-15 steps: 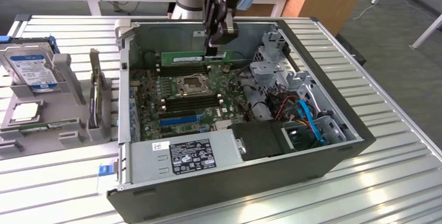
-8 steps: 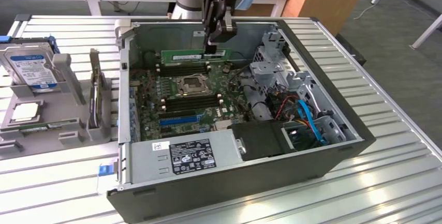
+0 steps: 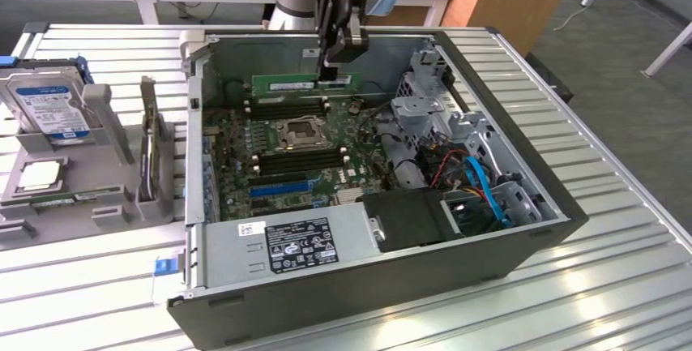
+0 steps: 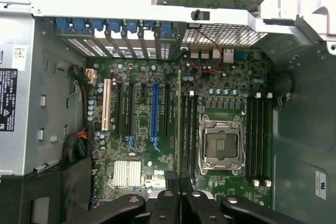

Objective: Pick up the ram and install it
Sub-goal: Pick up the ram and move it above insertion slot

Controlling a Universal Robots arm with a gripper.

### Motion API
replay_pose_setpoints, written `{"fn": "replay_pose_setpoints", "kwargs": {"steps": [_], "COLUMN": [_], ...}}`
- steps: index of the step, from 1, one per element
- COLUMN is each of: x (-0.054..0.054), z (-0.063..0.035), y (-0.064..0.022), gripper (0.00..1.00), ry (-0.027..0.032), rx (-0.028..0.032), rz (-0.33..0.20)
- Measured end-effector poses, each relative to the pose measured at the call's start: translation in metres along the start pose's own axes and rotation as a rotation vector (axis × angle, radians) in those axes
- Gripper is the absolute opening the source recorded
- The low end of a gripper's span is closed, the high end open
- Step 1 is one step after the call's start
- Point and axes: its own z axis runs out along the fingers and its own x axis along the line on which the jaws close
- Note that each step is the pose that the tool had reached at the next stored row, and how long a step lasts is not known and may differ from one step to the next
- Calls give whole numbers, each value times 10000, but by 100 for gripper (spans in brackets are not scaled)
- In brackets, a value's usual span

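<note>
- Gripper (image 3: 337, 71) hangs from the arm over the middle of the open computer case (image 3: 540, 205), pointing down into it.
- Its two fingers are closed tight on the ram (image 3: 297, 83), pinching the green stick by its upper edge near the end toward the exterior view's right.
- In the exterior view the ram lies level and lengthwise, with its pale label strip facing the camera, and most of its length reaches toward the exterior view's left of the fingers.
- It is held high over the middle of the motherboard (image 3: 357, 144), above the black memory slots (image 3: 287, 109) between the CPU socket (image 3: 297, 132) and the blue slot. Its lower edge does not touch a slot.
- In the wrist view the ram (image 4: 179, 119) shows edge-on as a thin line running out from the gripper (image 4: 179, 179), alongside the black memory slots (image 4: 189, 129) next to the CPU socket (image 4: 220, 145).
- A blue slot (image 4: 155, 111) stands among the black expansion slots, apart from the ram.
- The grey power supply (image 3: 292, 246) fills the case's near corner, and blue cables (image 3: 481, 185) curl at the side toward the exterior view's right.
- The case rests on a slatted metal table (image 3: 605, 286), and a hard drive (image 3: 49, 108) stands in a holder outside the case, toward the exterior view's left.
</note>
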Motion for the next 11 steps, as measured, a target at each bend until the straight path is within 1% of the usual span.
{"fn": "replay_pose_setpoints", "kwargs": {"steps": [11], "x": [-97], "z": [6], "y": [-2], "gripper": [12], "ry": [0], "rx": [0], "rz": [0]}}
